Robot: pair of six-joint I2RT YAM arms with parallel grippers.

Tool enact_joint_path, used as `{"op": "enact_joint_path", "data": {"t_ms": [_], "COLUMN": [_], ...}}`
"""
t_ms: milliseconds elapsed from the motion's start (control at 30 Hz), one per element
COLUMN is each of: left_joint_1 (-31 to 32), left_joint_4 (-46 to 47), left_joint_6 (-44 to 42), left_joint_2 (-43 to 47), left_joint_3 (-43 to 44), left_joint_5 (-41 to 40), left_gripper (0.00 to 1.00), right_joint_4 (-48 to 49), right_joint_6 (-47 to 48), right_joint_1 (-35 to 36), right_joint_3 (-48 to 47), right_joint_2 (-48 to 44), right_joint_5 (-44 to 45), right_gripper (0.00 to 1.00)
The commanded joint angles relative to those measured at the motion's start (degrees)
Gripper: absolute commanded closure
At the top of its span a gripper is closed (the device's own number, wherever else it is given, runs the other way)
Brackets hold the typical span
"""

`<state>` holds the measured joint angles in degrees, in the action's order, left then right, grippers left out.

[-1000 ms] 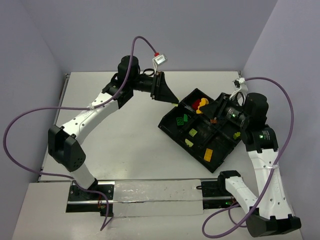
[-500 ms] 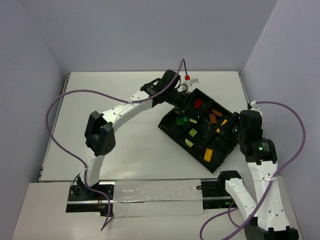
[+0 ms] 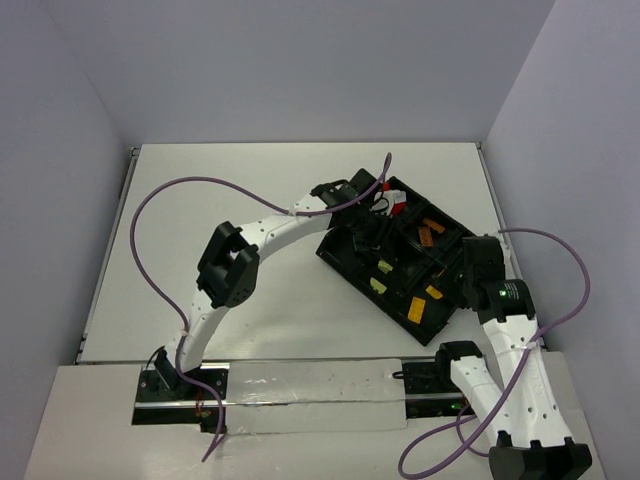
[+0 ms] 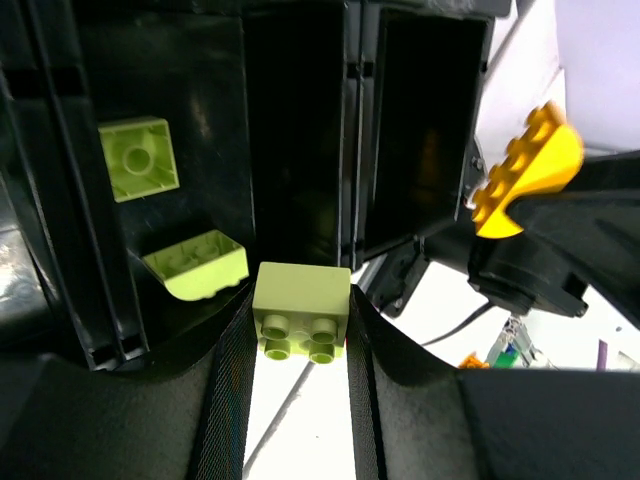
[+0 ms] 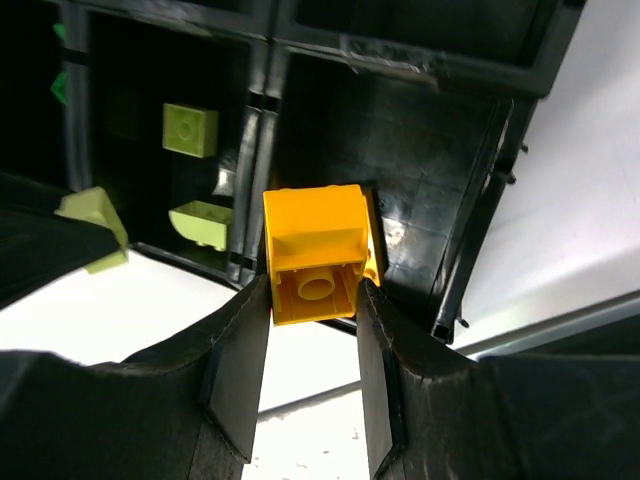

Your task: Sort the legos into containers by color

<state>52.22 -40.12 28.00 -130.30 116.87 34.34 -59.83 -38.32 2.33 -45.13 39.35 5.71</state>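
Observation:
The black divided tray (image 3: 345,262) lies tilted at the right of the table. My left gripper (image 4: 298,305) is shut on a pale yellow-green brick (image 4: 300,288) and holds it over the tray's middle (image 3: 372,236). Below it, two more pale yellow-green bricks (image 4: 138,157) (image 4: 197,265) lie in one compartment. My right gripper (image 5: 312,290) is shut on a yellow brick (image 5: 312,240) over the tray's near right side (image 3: 436,292). In the top view, another yellow brick (image 3: 416,309), orange-brown bricks (image 3: 425,235) and a red brick (image 3: 398,208) lie in separate compartments.
The tray's raised dividers (image 5: 258,130) stand between the compartments. The two grippers hang close together over the tray. The left arm's purple cable (image 3: 170,190) loops over the table's left half. The rail (image 3: 300,385) runs along the near edge.
My left arm has swung from the far middle of the table to over the tray. My right gripper has drawn back from the tray's far part to its near right side.

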Motion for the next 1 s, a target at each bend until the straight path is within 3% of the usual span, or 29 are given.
{"op": "enact_joint_path", "data": {"t_ms": [0, 100, 133, 167, 233, 300, 467, 700, 900, 967], "left_joint_1": [0.7, 0.7, 0.7, 0.8, 0.7, 0.8, 0.7, 0.2, -6.4, -8.9], "left_joint_4": [0.7, 0.6, 0.5, 0.4, 0.0, -0.2, -0.5, -6.8, -7.3, -7.4], "left_joint_6": [0.7, 0.4, 0.2, 0.1, -0.2, -0.5, -0.8, -3.1, -2.5, -2.1], "left_joint_2": [-0.7, -0.5, -0.4, -0.4, -0.3, 0.0, 0.8, 4.7, 16.0, 19.1], "left_joint_3": [3.4, 3.6, 3.6, 3.6, 3.6, 3.7, 4.4, 12.2, 7.8, 5.3], "left_joint_5": [-2.3, -2.8, -3.2, -3.2, -3.4, -3.6, -4.0, -10.3, -17.8, -19.6], "left_gripper": [0.86, 0.73, 0.68, 0.68, 0.55, 0.43, 0.26, 0.25, 0.25, 0.24], "right_joint_4": [0.9, 2.1, 2.2, 2.3, 2.6, 2.5, 1.9, 4.1, 7.8, 7.1], "right_joint_6": [-4.2, -4.9, -5.1, -5.1, -4.9, -4.8, -4.4, -2.1, 4.0, 5.6], "right_joint_1": [-0.2, -0.2, -0.2, -0.2, -0.2, -0.2, -0.2, -0.2, -0.2, -0.2], "right_joint_3": [2.4, 3.5, 3.5, 3.5, 3.5, 3.2, 2.3, -3.7, -13.4, -17.9], "right_joint_2": [-0.6, -0.9, -0.5, -0.4, -0.2, -0.1, -0.3, -2.2, 1.7, 4.5], "right_joint_5": [1.8, 1.6, 1.6, 1.4, 1.3, 1.5, 2.3, 2.3, 0.9, 2.7], "right_gripper": [0.82, 0.68, 0.58, 0.56, 0.39, 0.34, 0.27, 0.24, 0.01, 0.00]}}
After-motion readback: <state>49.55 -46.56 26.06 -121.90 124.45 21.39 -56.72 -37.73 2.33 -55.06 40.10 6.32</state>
